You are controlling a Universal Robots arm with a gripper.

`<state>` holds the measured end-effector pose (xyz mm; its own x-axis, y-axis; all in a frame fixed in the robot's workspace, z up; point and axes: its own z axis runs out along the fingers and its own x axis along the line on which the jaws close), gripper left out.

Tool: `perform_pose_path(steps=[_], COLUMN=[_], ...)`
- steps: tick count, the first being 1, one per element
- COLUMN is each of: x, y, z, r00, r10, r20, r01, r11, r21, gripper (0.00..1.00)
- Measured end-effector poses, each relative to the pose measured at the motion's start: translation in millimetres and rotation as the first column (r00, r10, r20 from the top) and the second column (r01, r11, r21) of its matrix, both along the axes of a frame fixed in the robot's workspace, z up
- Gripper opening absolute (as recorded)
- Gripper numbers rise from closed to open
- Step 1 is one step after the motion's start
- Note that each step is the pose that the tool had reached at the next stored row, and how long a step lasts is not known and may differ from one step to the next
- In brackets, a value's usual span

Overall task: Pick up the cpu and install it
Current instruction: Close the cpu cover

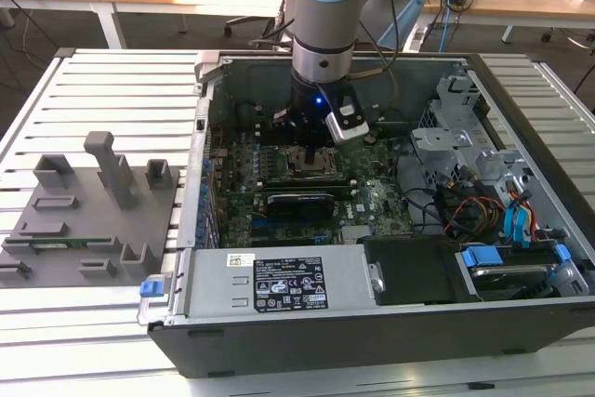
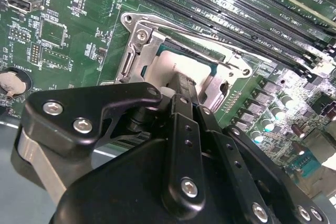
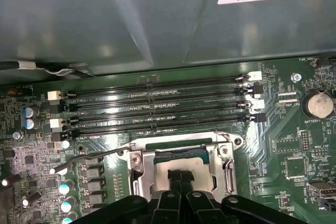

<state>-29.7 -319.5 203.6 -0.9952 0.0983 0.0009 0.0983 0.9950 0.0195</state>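
Evidently the hand (image 2: 183, 85) is down at the socket with its fingers (image 2: 179, 109) drawn together, tips resting on or just above the cpu (image 2: 176, 64); whether they press on it cannot be told. In the first wrist view the hand (image 3: 181, 176) appears as a dark tip against the silver top of the cpu (image 3: 202, 169). The chip lies flat inside the bright metal socket frame (image 2: 137, 52), which surrounds it on all sides, and the thin wire lever (image 3: 88, 159) stands out just beside that frame. Beyond run the long memory slots (image 3: 157, 103), then the green motherboard (image 1: 237, 204) within the open computer case (image 1: 307, 346), which sits on the slatted table (image 1: 102, 81) near a grey fixture tray (image 1: 84, 216).

The step in hand looks like seating the chip. Doing it well likely means keeping the chip level and square to the frame, pushing straight down only lightly, and avoiding any sideways drag that could harm the contacts beneath.
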Motion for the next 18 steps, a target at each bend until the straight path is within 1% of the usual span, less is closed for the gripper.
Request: perform_pose_path(steps=[3,6,8,10,12,16,18], x=[3.6,4.3,4.5,4.3,4.4,3.5,2.7], y=[0.0,0.0,0.4,0.1,0.0,0.0,0.1], z=[-0.4,-0.2,1.6,6.8,9.3,10.5,10.5], r00=[1.0,1.0,1.0,1.0,1.0,1.0,0.9999], r10=[0.0,0.0,0.0,0.0,0.0,0.002,0.011], r20=[0.0002,0.0003,0.0015,0.0004,0.0012,0.0065,0.0093], r01=[0.0,0.0,0.0,0.0,0.0,-0.002,-0.011], r11=[1.0,1.0,1.0,1.0,1.0,1.0,0.9999], r21=[0.0002,0.0001,0.0025,0.0003,0.0003,0.0003,0.0004], gripper=[0.11,0.11,0.11,0.11,0.11,0.11,0.11])
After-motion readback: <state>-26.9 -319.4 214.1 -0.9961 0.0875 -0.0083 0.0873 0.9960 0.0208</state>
